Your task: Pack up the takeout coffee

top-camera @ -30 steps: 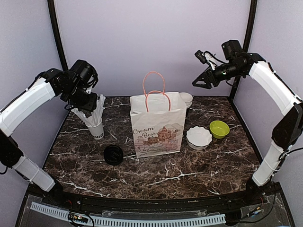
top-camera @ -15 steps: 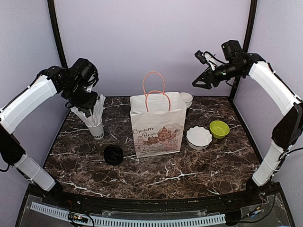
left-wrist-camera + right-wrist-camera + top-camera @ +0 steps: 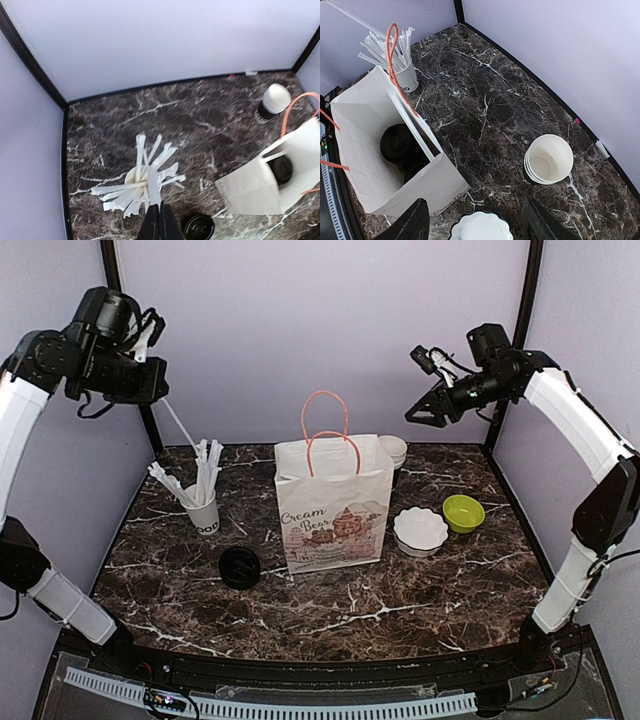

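One takeout coffee, a black lidded cup (image 3: pixel 240 567), stands on the table left of the white paper bag (image 3: pixel 333 505); it also shows in the left wrist view (image 3: pixel 198 227). Two more black lids sit inside the bag (image 3: pixel 397 142), (image 3: pixel 417 170). My left gripper (image 3: pixel 155 380) is high at the back left, shut on one white wrapped stick (image 3: pixel 152 185) that hangs above the white cup of sticks (image 3: pixel 203 512). My right gripper (image 3: pixel 420 415) is open and empty, high above the back right, its fingers (image 3: pixel 412 220) wide apart.
A stack of lidless white-lined cups (image 3: pixel 395 450) stands behind the bag. A white scalloped bowl (image 3: pixel 420 530) and a green bowl (image 3: pixel 463 512) sit to the bag's right. The bag's orange handles (image 3: pixel 325 415) stand upright. Walls close the back and sides.
My left arm has risen up and to the left, lifting one white stick out of the cup of sticks. The right arm has not moved.
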You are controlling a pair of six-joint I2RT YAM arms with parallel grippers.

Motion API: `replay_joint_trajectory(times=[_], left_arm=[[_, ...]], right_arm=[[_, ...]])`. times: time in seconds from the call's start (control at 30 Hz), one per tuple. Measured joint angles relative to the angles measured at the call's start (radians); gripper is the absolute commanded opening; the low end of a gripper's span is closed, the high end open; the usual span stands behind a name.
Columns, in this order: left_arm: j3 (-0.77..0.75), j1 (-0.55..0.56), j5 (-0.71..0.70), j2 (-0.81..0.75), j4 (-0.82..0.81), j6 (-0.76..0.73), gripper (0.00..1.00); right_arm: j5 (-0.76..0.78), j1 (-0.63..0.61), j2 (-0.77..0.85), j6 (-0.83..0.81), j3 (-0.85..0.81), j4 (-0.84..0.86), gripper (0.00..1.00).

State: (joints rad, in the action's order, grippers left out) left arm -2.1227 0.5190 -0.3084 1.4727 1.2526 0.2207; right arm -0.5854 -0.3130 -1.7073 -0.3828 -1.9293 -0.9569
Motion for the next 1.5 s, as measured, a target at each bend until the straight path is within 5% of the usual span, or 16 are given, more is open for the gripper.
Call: replay_joint_trajectory(times=[0.37,0.6,0.8,1.3,1.4,1.5], left_arm=[[-0.044,0.0,0.474,-0.142,-0.327,0.039,0.0],[0.118,0.012,0.723,-0.111,-0.498,0.114,0.0],[0.278,0.092,0.773,-0.051,-0.616,0.148,0.0],[0.307,0.227,0.793,0.26,-0.771,0.157,0.0],[0.307,0.237,0.795,0.299,-0.776,0.154,0.3],[0.303,0.246,0.797,0.331,-0.776,0.142,0.5]], right_arm=[[0.006,0.002,0.0,0.0,-0.038,-0.039,0.65],[0.028,0.004,0.0,0.0,-0.038,-0.039,0.65],[0.037,0.005,0.0,0.0,-0.038,-0.039,0.65],[0.039,0.005,0.006,-0.001,-0.026,-0.035,0.65],[0.04,0.005,0.008,-0.001,-0.019,-0.035,0.65],[0.04,0.005,0.008,-0.001,-0.019,-0.034,0.66]])
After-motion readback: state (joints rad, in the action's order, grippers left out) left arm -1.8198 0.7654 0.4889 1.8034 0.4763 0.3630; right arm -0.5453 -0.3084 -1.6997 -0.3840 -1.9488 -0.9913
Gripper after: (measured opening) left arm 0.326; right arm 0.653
